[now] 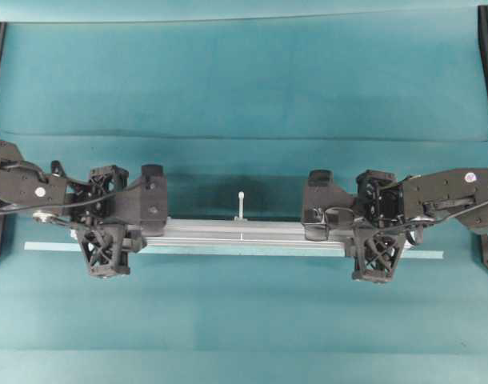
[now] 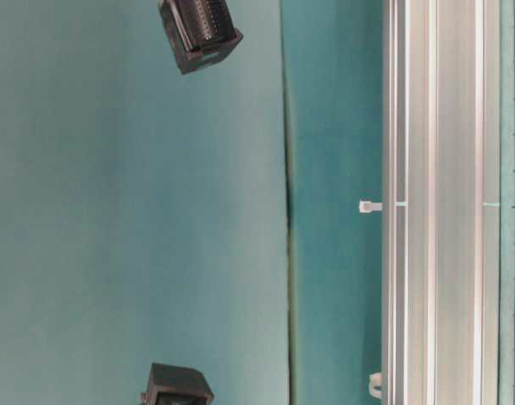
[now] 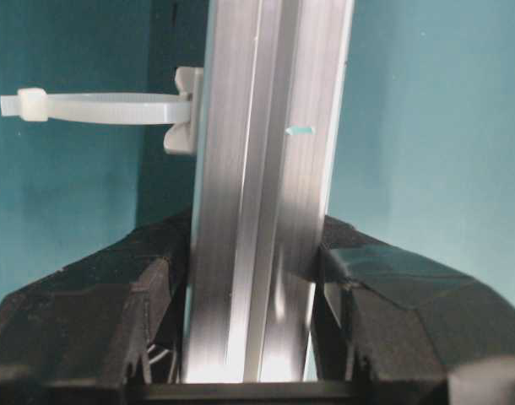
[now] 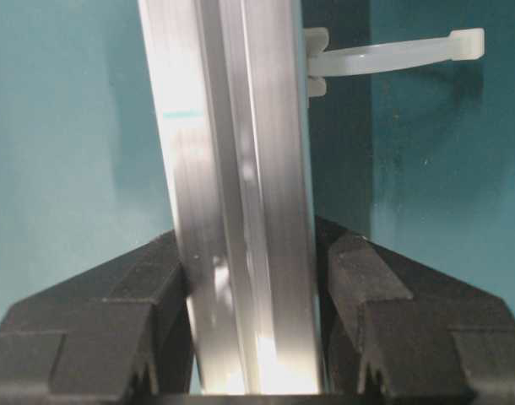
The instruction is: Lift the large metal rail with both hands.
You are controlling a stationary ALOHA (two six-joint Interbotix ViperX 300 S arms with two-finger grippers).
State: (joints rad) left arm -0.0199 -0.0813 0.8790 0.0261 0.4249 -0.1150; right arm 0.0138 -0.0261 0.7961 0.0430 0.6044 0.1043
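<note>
The large metal rail (image 1: 244,234) lies lengthwise across the teal table (image 1: 244,80), its grooves running from end to end. The left gripper (image 1: 130,228) is at the rail's left end, and the left wrist view shows its black fingers (image 3: 105,312) pressed against both sides of the rail, clamped on it. The right gripper (image 1: 350,228) is at the rail's right end, its fingers (image 4: 114,312) likewise closed against the rail's two sides. A white cable tie (image 1: 241,204) sticks out from the middle of the rail's far edge, pointing away from the rail over the table. A thin pale tape strip (image 1: 44,246) lies on the table just beside the rail's near edge, parallel to it and reaching past both ends.
</note>
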